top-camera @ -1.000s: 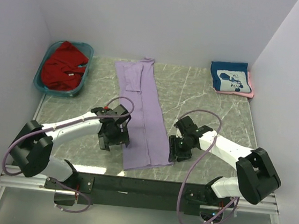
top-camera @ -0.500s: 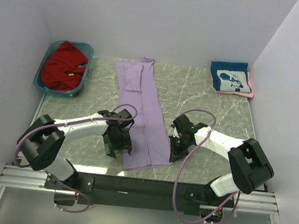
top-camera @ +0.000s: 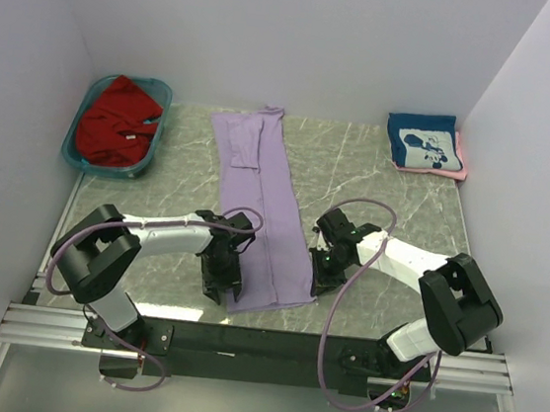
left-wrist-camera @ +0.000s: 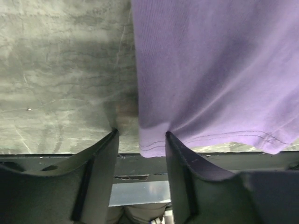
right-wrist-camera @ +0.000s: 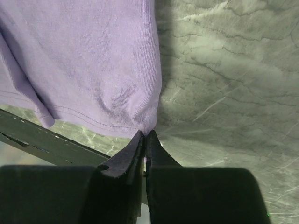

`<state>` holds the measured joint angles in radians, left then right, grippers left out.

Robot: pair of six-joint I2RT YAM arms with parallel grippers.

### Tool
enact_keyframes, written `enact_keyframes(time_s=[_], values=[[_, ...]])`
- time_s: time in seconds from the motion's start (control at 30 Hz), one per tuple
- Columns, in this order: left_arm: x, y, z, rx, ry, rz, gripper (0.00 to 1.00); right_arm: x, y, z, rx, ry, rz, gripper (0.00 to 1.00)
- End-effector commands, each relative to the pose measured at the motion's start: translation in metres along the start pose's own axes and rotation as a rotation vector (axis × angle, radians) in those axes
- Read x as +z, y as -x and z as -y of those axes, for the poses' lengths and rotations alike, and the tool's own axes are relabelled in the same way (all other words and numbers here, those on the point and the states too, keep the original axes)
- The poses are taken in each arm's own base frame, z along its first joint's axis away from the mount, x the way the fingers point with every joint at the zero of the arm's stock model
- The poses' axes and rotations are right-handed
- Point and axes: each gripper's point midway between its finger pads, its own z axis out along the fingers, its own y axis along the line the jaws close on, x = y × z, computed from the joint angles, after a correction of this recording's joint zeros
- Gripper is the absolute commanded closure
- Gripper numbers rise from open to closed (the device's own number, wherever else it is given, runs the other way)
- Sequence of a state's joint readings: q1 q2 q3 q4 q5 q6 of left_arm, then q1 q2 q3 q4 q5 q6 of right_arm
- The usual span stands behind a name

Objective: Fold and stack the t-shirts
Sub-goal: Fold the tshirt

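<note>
A lavender t-shirt, folded into a long strip, runs from the far middle of the table to its near edge. My left gripper is at the strip's near left corner. In the left wrist view its jaws stand apart, with the hem corner of the shirt lying between them. My right gripper is at the near right corner. The right wrist view shows it shut on the hem of the shirt. A red t-shirt lies crumpled at far left. A folded navy t-shirt rests on a pink one at far right.
The red shirt sits in a teal tub in the far left corner. The black mounting rail runs just in front of the shirt's near hem. White walls close in the left, right and far sides.
Both grippers have come in to the shirt's near hem corners. The right one has shut on its corner. The left one's jaws have narrowed around theirs.
</note>
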<state>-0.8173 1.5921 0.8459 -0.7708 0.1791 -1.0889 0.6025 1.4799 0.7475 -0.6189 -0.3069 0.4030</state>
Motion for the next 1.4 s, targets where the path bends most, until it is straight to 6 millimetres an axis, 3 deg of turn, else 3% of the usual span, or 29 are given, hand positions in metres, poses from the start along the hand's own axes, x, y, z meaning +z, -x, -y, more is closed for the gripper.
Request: enact_keyframes(time_s=[0.0, 0.13, 0.3, 0.47, 0.73, 0.87, 0.97, 1.03, 1.1, 1.13, 1.2, 1.23, 1.3, 1.33, 1.37], values=[[0.004, -0.006, 0.003, 0.029, 0.0, -0.033, 0.51, -0.002, 0.01, -0.006, -0.02, 0.004, 0.02, 0.96], [0.012, -0.009, 0.002, 0.048, 0.025, -0.054, 0.62, -0.001, 0.01, -0.005, -0.017, 0.001, 0.022, 0.96], [0.012, -0.009, 0.002, 0.055, 0.035, -0.059, 0.99, -0.004, 0.01, -0.006, -0.023, 0.003, 0.018, 1.0], [0.002, -0.015, 0.003, 0.086, 0.006, -0.055, 0.99, -0.014, -0.003, -0.005, -0.03, -0.002, -0.008, 1.0], [-0.025, -0.06, -0.023, 0.129, -0.01, -0.101, 0.99, -0.055, -0.054, -0.012, -0.095, -0.006, -0.06, 1.0], [-0.046, -0.066, -0.017, 0.133, -0.11, -0.08, 0.99, -0.068, -0.051, -0.023, -0.096, 0.04, -0.009, 1.0], [-0.053, -0.047, -0.011, 0.128, -0.133, -0.043, 0.99, -0.073, -0.023, -0.026, -0.102, 0.017, 0.042, 1.0], [-0.058, -0.02, -0.011, 0.076, -0.151, 0.001, 0.99, -0.083, 0.006, -0.033, -0.108, 0.018, 0.107, 1.0], [-0.07, 0.017, -0.012, 0.034, -0.167, 0.079, 0.99, -0.082, 0.028, -0.033, -0.118, -0.01, 0.126, 1.0], [-0.069, 0.031, -0.016, 0.036, -0.146, 0.105, 0.99, -0.093, 0.049, -0.04, -0.127, -0.004, 0.178, 1.0], [-0.081, 0.065, -0.012, 0.0, -0.181, 0.161, 0.99, -0.09, 0.073, -0.042, -0.131, -0.022, 0.19, 1.0], [-0.084, 0.077, -0.012, 0.01, -0.177, 0.186, 0.99, -0.099, 0.092, -0.052, -0.149, -0.008, 0.229, 1.0], [-0.092, 0.109, -0.006, -0.006, -0.172, 0.24, 0.99, -0.092, 0.116, -0.05, -0.157, -0.042, 0.234, 1.0], [-0.094, 0.119, -0.004, 0.0, -0.168, 0.259, 0.99, -0.101, 0.134, -0.058, -0.171, -0.034, 0.272, 1.0], [-0.096, 0.138, -0.003, -0.006, -0.156, 0.283, 0.99, -0.09, 0.145, -0.055, -0.173, -0.053, 0.255, 1.0]])
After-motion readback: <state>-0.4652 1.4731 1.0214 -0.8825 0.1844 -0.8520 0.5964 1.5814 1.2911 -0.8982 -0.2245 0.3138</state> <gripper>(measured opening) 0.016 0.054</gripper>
